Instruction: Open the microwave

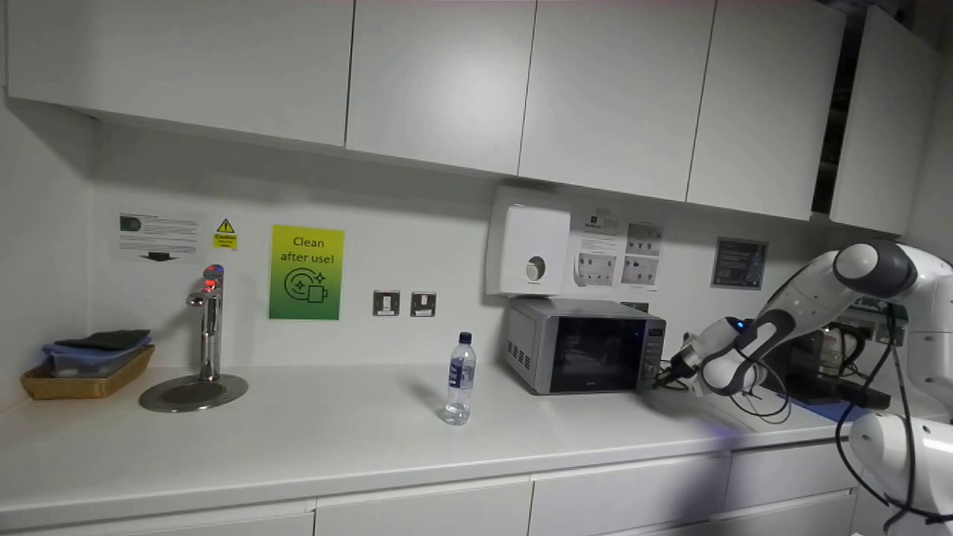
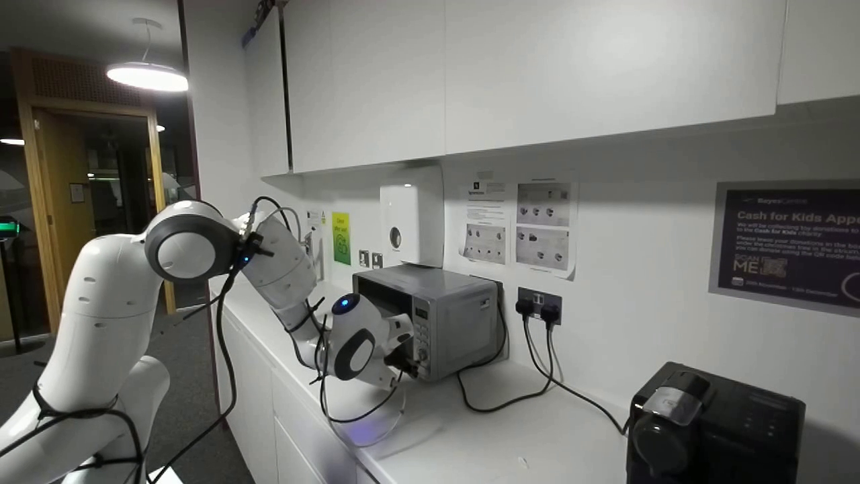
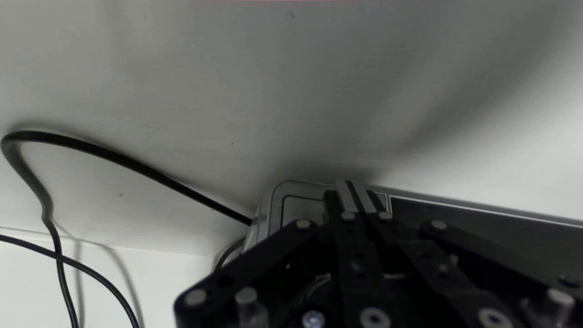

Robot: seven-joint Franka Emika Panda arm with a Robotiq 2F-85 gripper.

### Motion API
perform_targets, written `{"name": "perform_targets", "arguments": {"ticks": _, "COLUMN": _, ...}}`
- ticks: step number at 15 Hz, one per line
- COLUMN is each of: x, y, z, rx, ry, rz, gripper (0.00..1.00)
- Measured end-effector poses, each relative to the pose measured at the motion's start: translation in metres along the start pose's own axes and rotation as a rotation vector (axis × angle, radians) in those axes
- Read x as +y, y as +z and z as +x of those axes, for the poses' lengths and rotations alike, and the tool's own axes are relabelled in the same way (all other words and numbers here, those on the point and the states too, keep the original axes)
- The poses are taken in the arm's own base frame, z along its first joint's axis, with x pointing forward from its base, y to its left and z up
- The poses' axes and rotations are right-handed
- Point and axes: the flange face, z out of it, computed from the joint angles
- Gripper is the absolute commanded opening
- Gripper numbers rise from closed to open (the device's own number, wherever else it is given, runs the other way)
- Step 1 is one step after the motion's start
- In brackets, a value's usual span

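Black fingers [image 3: 346, 197], closed together, should probably push squarely, without skidding, low on the microwave's [image 1: 588, 348] control panel [image 2: 421, 331].

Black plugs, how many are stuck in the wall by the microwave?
2: the left plug and the right plug, side by side in the socket in an exterior view. More may hide behind the microwave.

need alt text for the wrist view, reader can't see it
A robot's shut black gripper points at the front of a microwave, near where its silver panel meets the dark door; contact is unclear. The picture is upside down: the counter fills the top, and a black cable curves across the left.
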Motion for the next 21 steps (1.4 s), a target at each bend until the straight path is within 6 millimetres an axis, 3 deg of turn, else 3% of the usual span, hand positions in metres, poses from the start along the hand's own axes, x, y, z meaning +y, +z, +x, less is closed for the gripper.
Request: {"name": "perform_targets", "arguments": {"ticks": 21, "x": 0.0070, "y": 0.0019, "z": 0.0041, "rx": 0.052, "ry": -0.067, "rz": -0.046, "gripper": 0.00}}
